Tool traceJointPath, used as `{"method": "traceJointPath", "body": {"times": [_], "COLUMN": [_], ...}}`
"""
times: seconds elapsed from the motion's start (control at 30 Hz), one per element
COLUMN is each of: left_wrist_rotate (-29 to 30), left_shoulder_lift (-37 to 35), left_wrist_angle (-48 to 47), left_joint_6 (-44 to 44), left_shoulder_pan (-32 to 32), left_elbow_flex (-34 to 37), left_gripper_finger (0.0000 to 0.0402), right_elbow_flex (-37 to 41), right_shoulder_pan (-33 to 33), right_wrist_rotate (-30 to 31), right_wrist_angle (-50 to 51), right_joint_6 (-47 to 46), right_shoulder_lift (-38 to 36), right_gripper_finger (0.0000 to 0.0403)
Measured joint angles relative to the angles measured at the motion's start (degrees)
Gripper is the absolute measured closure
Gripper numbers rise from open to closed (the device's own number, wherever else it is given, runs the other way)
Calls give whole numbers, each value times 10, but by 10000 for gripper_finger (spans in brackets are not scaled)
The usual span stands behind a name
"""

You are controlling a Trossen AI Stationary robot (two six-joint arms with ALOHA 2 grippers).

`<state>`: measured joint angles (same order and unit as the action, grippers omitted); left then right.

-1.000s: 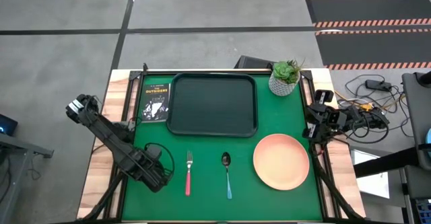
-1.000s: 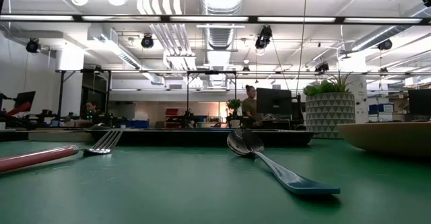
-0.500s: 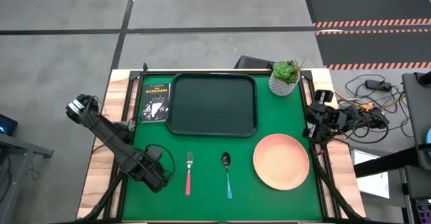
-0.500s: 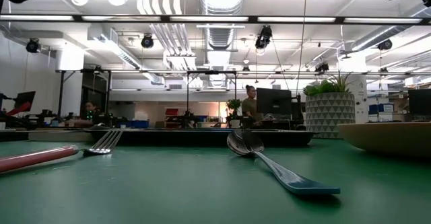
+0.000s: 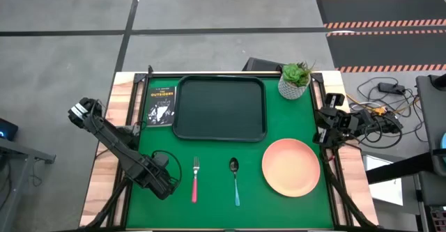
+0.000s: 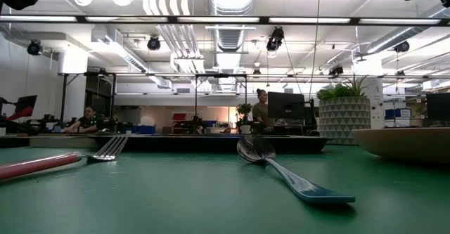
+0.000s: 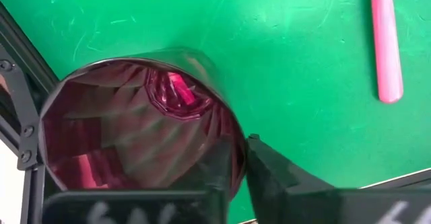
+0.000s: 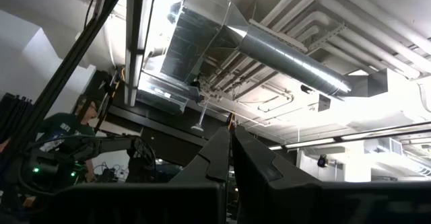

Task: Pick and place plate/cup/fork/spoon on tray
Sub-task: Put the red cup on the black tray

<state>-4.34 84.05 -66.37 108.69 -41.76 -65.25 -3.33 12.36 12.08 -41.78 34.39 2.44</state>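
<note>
The dark red cup (image 7: 135, 130) shows only in the left wrist view, mouth toward the camera, at the table's near left; in the high view my left gripper (image 5: 164, 182) hides it. That gripper (image 7: 236, 177) is shut on the cup. The pink-handled fork (image 5: 195, 178), the blue-handled spoon (image 5: 235, 180) and the peach plate (image 5: 291, 166) lie flat on the green mat. The dark tray (image 5: 219, 109) lies farther back. My right gripper (image 5: 327, 124) waits shut at the table's right edge, pointing up. My left gripper has the cup's wall at the rim (image 7: 236, 150), on the side nearest the fork's handle (image 7: 386, 49). One finger (image 7: 212, 177) is inside the cup and the other (image 7: 283, 183) outside. The fingers come from above, almost straight down. Whether the cup's base is on the mat does not show.
A black book (image 5: 161, 105) lies left of the tray. A potted plant (image 5: 295, 80) stands at the back right. Free green mat lies between the cutlery and the tray's near rim.
My left arm has come down a little: more of it shows at the top left corner of the low view. Fork, spoon and plate have stayed where they were.
</note>
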Motion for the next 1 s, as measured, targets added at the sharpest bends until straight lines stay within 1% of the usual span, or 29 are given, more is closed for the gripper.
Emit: {"method": "traceJointPath", "body": {"times": [0.07,0.23,0.33,0.5,0.57,0.67,0.77,0.87,1.0], "left_wrist_rotate": [0,-11,-25,-22,-1,55,114,158,186], "left_shoulder_lift": [0,0,0,0,0,0,0,0,0], "left_wrist_angle": [-1,-2,-1,-15,-16,-16,-16,-16,-16], "left_joint_6": [0,0,0,-4,-24,-72,-141,-223,-331], "left_shoulder_pan": [0,0,0,0,0,8,25,52,109], "left_elbow_flex": [0,-4,-20,-59,-77,-108,-143,-174,-206], "left_gripper_finger": [396,399,400,401,401,401,401,401,401], "right_elbow_flex": [0,0,0,0,0,0,0,0,0], "right_shoulder_pan": [0,0,0,0,0,0,0,0,0], "right_wrist_rotate": [0,0,0,0,0,0,0,0,0], "right_wrist_angle": [2,9,9,9,9,9,9,9,9], "right_joint_6": [0,1,1,1,1,1,1,1,1], "right_shoulder_lift": [0,0,0,0,0,0,0,0,0], "right_gripper_finger": [394,394,394,394,394,394,394,394,394]}}
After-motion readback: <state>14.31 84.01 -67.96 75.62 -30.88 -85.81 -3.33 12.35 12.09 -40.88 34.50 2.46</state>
